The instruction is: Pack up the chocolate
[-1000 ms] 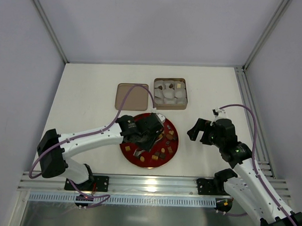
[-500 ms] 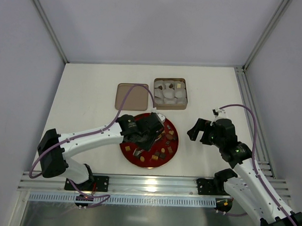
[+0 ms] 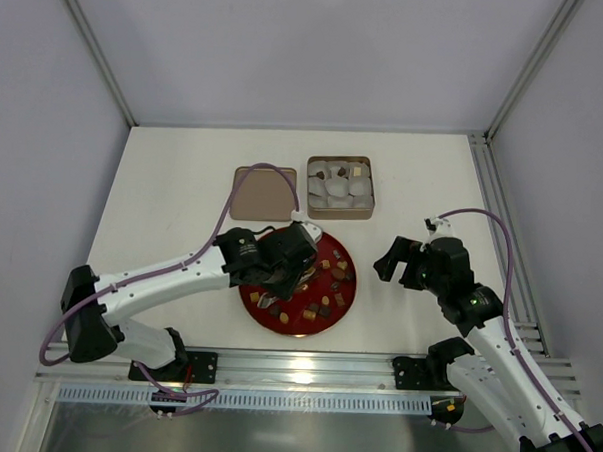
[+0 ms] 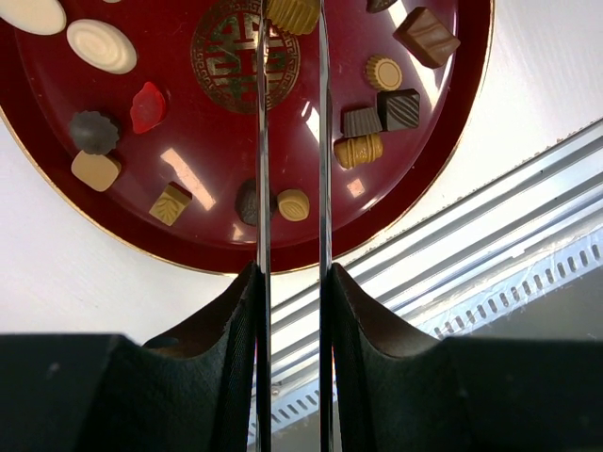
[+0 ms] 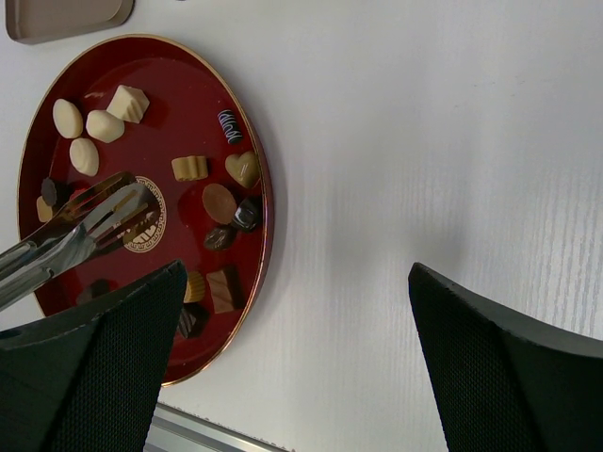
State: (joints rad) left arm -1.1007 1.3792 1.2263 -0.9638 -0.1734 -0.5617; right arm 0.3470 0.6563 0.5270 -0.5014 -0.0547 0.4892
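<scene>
On the white tabletop point(image 3: 163, 180) we take the round, glossy red plate point(image 5: 165, 118) with its gold rim as our landmark. Beyond the plate, away from the arm bases, stands a square bronze tin box point(image 3: 338, 217) lined with crinkled white paper cups point(image 3: 335, 187). Its flat bronze lid point(image 3: 263, 194) lies beyond the plate and to the left. The left tool point(image 4: 292, 278) hangs over the plate, clamped on thin metal tongs point(image 5: 89, 226) whose blades are drawn close together. The right tool point(image 5: 297, 271) waits off the plate's right side, jaws wide apart and empty. The chocolate point(image 5: 219, 202), small dark, caramel and cream pieces, lies mostly on the plate, with a few in cups beyond it. A ridged caramel piece point(image 4: 294, 11) sits between the tong tips near the plate's middle, so we judge that one candy is being picked up. Whether it is off the plate we cannot tell. The next move calls for a steady squeeze, a lift clear of the plate, and a carry to an empty cup beyond it.
</scene>
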